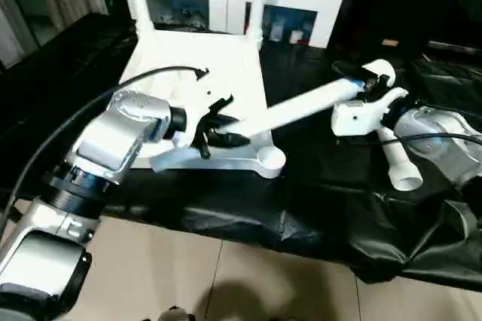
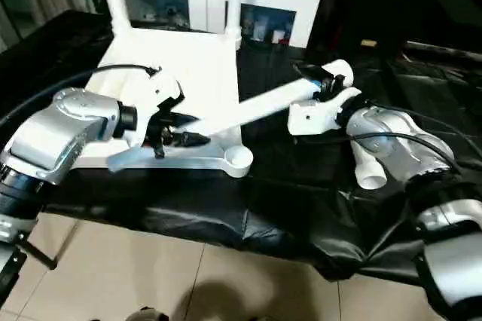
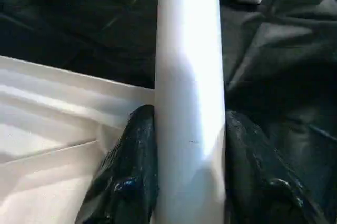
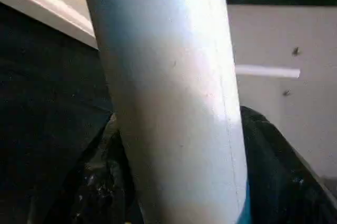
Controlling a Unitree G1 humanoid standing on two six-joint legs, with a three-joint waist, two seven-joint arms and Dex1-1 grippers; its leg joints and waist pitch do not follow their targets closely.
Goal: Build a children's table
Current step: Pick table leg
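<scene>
The small white plastic children's table lies upside down on the black-draped counter, two of its tapered white tube legs already standing at the far corners. A third long white tube leg slants across its near right edge, carried at both ends. The left gripper has its black fingers pinching the leg's lower end, just left of the empty round corner socket. The right gripper straddles the upper end, fingers on either side of it, though whether they press firmly cannot be told. A fourth loose white leg lies on the counter beside the right arm. Doing this step well likely means swinging the leg upright, centring its lower end over that socket, then pressing straight down while the tabletop stays put.
</scene>
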